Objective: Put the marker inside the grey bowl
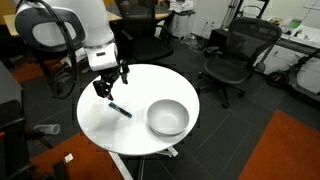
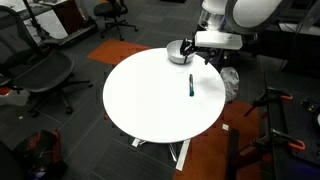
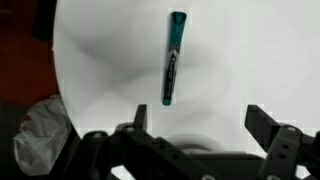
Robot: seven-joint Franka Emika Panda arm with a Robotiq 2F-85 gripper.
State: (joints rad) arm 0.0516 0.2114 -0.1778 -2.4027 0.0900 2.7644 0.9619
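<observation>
Even indoor light; soft, low-resolution frames, faint tabletop shadows.

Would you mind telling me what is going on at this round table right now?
A robot arm holds its gripper open and empty just above the white table. The marker lies flat on the table close to the gripper, not yet grasped. The grey bowl stands apart from the marker, with nothing visible inside. The pick-up and the drop into the bowl are not yet done.
</observation>
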